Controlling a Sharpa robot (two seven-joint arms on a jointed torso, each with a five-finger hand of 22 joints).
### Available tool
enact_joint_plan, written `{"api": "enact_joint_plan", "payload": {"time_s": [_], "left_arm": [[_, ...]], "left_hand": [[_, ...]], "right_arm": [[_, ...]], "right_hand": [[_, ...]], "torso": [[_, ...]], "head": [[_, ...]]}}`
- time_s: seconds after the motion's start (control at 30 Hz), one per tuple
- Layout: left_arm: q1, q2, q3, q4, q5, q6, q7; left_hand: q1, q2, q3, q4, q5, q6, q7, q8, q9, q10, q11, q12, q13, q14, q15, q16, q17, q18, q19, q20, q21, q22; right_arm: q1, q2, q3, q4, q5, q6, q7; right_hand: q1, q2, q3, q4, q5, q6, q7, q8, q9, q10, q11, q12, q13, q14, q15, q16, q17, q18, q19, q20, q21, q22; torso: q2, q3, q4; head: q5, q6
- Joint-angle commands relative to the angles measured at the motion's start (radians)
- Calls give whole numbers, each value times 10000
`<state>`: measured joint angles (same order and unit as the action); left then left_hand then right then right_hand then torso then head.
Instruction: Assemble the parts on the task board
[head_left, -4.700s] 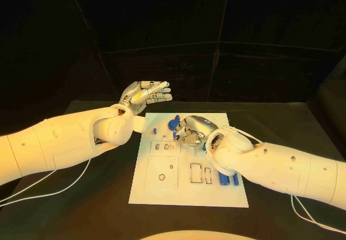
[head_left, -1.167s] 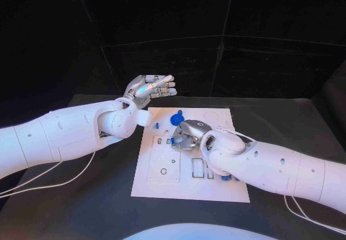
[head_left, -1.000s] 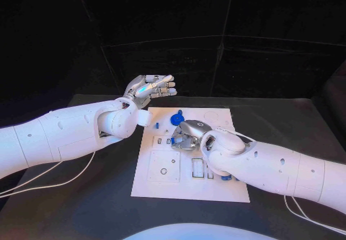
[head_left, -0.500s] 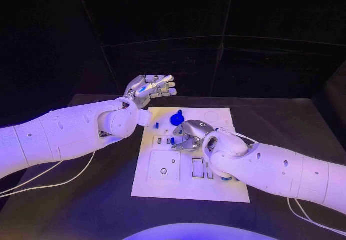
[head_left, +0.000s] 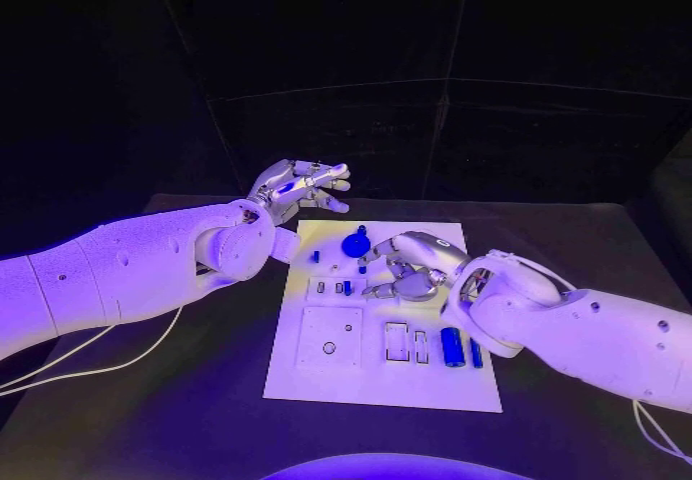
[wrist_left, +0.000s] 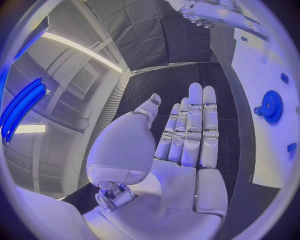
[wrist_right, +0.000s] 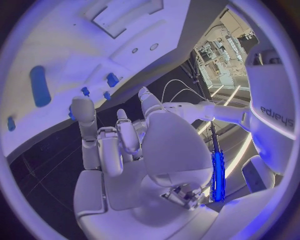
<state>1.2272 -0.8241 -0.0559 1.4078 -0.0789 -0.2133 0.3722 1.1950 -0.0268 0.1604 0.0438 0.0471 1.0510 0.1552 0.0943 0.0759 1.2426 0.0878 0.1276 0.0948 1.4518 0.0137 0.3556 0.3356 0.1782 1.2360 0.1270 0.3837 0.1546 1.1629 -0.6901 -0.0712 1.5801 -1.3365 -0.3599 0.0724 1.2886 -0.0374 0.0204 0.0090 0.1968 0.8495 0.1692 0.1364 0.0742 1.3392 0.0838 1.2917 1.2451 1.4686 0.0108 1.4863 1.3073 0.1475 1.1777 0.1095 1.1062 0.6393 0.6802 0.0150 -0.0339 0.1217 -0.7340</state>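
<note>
Black table (head_left: 577, 240), dark backdrop behind. Head view: white task board (head_left: 382, 385) lies in the table's middle, long side running away from the robot. Blue gear-like part (head_left: 355, 243) sits near the board's far end. One small blue part stands beside the slots at mid board, another small blue part (head_left: 316, 256) just beyond them. Two long blue parts (head_left: 453, 346) lie side by side near the board's right edge. Left hand (head_left: 297, 186) is raised beyond the board's far left corner, fingers close together, holding nothing. Right hand (head_left: 408, 265) is over the board just right of the gear, fingers loosely curled and apart; nothing visible in its grasp.

Left wrist view: left hand (wrist_left: 187, 135) flat, fingers straight and close beside each other, thumb out to the side, palm empty. Task board (wrist_left: 265, 100) at the circle's rim with the blue gear-like part (wrist_left: 271, 106) on it. Right hand (wrist_left: 215, 12) at the rim over the board.

Right wrist view: right hand (wrist_right: 128, 145) with fingers apart, partly bent, empty. Task board (wrist_right: 75, 45) beyond the fingers, one long blue part (wrist_right: 39, 86) lying on it, small blue parts (wrist_right: 112, 79) standing nearer the fingertips.
</note>
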Motion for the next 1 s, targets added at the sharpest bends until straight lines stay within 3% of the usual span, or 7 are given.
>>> {"api": "enact_joint_plan", "payload": {"time_s": [0.03, 0.13, 0.23, 0.27, 0.5, 0.7, 1.0], "left_arm": [[105, -41, 5, -81, -2208, 543, -1734], [185, -115, 5, -62, -3177, 749, -2811], [308, -149, 5, -17, -4281, 1178, -4030], [383, -152, 5, 27, -4868, 1504, -4713], [676, 191, -23, 68, -7599, 2933, -7429], [886, 644, -318, -54, -8588, 3395, -8832], [1041, 1397, -609, -422, -9102, 3818, -9984]], "left_hand": [[-129, 145, -84, 125, 48, 532, -313, 195, 94, 1114, -385, 489, 295, 802, -426, 5310, 4851, 61, 1029, -428, 879, 459], [-487, 222, -365, 468, 12, 803, -519, 267, 191, 1798, -622, 1080, 803, 955, -625, 9420, 8943, -32, 1502, -701, 1924, 1212], [-1115, 265, -1003, 1056, 8, 918, -687, 441, 376, 2278, -802, 2067, 1568, 1096, -744, 11361, 11269, -411, 2062, -864, 4716, 4409], [-1299, 309, -1477, 1420, 56, 894, -806, 686, 602, 2173, -846, 3289, 2659, 1137, -748, 11900, 11984, -582, 2136, -989, 6119, 6021], [-977, 647, -2482, 1978, 25, 686, -955, 2181, 1969, 1350, -1066, 8940, 8322, 1190, -960, 12152, 12352, -1016, 2219, -1031, 9012, 9577], [-893, 859, -3172, 2309, 15, -109, -1054, 3424, 3305, 847, -1128, 9663, 9006, 1190, -974, 12152, 12352, -1150, 2439, -1078, 9861, 10769], [-893, 1016, -3543, 2382, 10, -631, -1061, 4044, 4052, 677, -1115, 9712, 9032, 1190, -1017, 12152, 12352, -1169, 2487, -1092, 9945, 10908]], "right_arm": [[312, -498, 28, 235, 2892, 1433, 1452], [623, -973, 58, 347, 3898, 1860, 1459], [835, -1377, 163, 326, 4763, 2043, 1454], [911, -1550, 243, 266, 5102, 2059, 1451], [1262, -1841, 418, -546, 5837, 1830, 1495], [1361, -1793, 450, -1063, 5971, 1653, 1510], [1391, -1599, 458, -1392, 5897, 1537, 1425]], "right_hand": [[210, 175, -88, -35, -75, 306, -77, 193, 9, -323, -101, -502, -521, 322, -145, -487, -92, 275, -479, -67, -651, -1004], [337, 283, -161, -83, -83, 504, -144, 328, 8, -594, -172, -967, -985, 154, -215, -947, -766, 384, -862, -121, -1267, -1854], [408, 345, -235, -112, -80, 600, -176, 389, -10, -868, -205, -1423, -1438, 28, -239, -1352, -1304, 383, -931, -153, -1509, -1998], [456, 378, -285, -138, -69, 594, -181, 389, -32, -918, -213, -1565, -1579, 11, -251, -1510, -1471, 382, -918, -165, -1632, -2078], [506, 417, -407, -173, 48, 465, -163, 338, -70, -924, -204, -1669, -1692, 46, -255, -1672, -1588, 377, -820, -175, -1807, -2202], [555, 470, -455, -194, 286, 412, -155, 336, -70, -908, -201, -1677, -1708, 88, -254, -1702, -1566, 376, -745, -178, -1890, -2265], [570, 497, -480, -199, 408, 406, -155, 346, -67, -893, -203, -1672, -1710, 100, -257, -1736, -1587, 376, -706, -181, -1928, -2294]], "torso": [[-107, 13, -40], [-170, 35, -75], [-256, 58, -96], [-291, 67, -98], [-453, 131, -119], [-512, 133, -113], [-514, 130, -135]], "head": [[-7, -54], [-19, -28], [-13, -74], [-28, -68], [-17, -146], [-29, -188], [8, -221]]}}
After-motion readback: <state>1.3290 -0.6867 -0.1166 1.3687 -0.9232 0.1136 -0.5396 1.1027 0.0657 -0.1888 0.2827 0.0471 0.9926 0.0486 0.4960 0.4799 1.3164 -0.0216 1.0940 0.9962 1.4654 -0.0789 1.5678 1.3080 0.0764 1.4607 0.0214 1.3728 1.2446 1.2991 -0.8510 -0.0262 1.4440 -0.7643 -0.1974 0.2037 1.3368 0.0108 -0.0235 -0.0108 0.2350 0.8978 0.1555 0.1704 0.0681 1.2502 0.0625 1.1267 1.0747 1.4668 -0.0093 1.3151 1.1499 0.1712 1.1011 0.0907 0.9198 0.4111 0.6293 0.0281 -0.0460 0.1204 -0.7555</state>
